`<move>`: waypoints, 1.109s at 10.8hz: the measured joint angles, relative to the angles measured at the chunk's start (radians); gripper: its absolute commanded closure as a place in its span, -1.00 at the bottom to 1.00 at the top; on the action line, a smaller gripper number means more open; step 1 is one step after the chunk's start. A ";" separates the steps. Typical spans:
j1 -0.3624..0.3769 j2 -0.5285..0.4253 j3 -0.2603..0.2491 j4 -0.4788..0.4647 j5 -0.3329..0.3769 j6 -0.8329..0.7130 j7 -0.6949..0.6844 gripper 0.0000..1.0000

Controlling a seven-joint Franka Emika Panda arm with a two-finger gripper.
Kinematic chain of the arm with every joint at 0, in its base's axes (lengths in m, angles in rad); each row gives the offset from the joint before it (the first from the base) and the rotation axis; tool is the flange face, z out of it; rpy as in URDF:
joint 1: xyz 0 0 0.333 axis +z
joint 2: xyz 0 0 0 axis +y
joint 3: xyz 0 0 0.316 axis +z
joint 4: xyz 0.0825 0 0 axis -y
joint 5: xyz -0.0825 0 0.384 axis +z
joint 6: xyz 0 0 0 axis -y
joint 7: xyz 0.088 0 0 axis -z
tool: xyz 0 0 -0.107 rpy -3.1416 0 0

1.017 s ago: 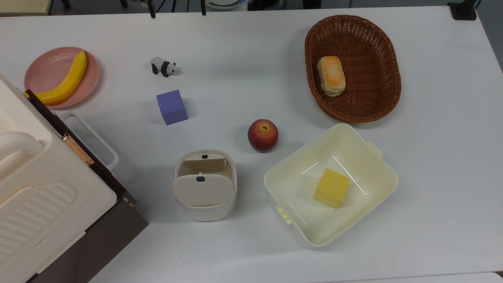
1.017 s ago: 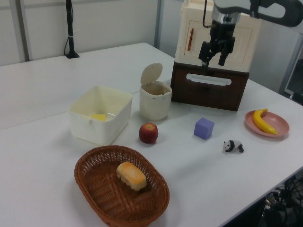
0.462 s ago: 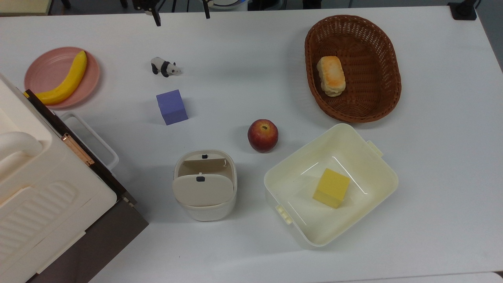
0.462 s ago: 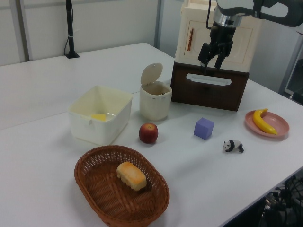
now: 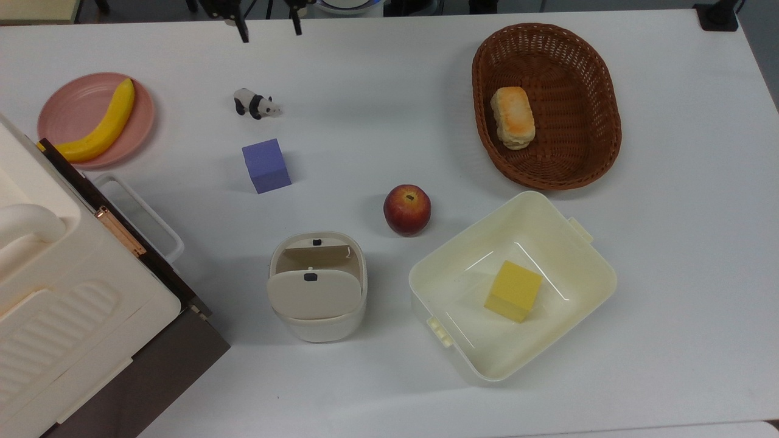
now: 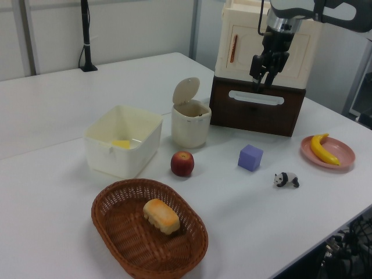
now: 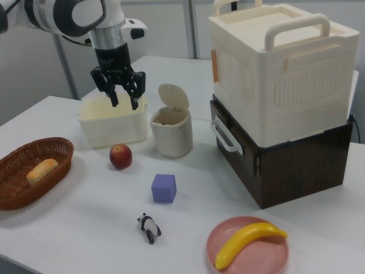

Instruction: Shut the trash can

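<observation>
White tabletop holds the bin (image 5: 317,286) between the apple (image 5: 407,210) and the big appliance (image 7: 282,74), lid (image 7: 171,97) upright. Gripper (image 7: 122,91) hovers spread, empty. Light hinged plastic; a push on the lid's upper edge should do.

we see a white table (image 5: 377,377). the trash can (image 5: 317,286) is off-white, its raised lid (image 5: 311,294) beige-grey with a small black button (image 5: 310,277). the apple (image 5: 407,210) is red with yellow patches. the tub (image 5: 512,286) is cream and the block (image 5: 513,291) in it yellow. the basket (image 5: 546,106) is brown woven wicker; the bread (image 5: 513,117) is pale with an orange-brown top. the cube (image 5: 266,165) is purple. the toy panda (image 5: 255,103) is black and white. the plate (image 5: 95,118) is pink, the banana (image 5: 103,125) yellow. the ribbed appliance (image 7: 282,68) is cream on a dark brown base (image 7: 285,165) with a white handle (image 7: 221,135). the gripper (image 7: 124,98) is black, the arm (image 7: 80,14) white and black.
</observation>
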 measured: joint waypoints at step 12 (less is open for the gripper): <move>-0.011 0.387 0.001 0.267 0.077 0.605 0.266 1.00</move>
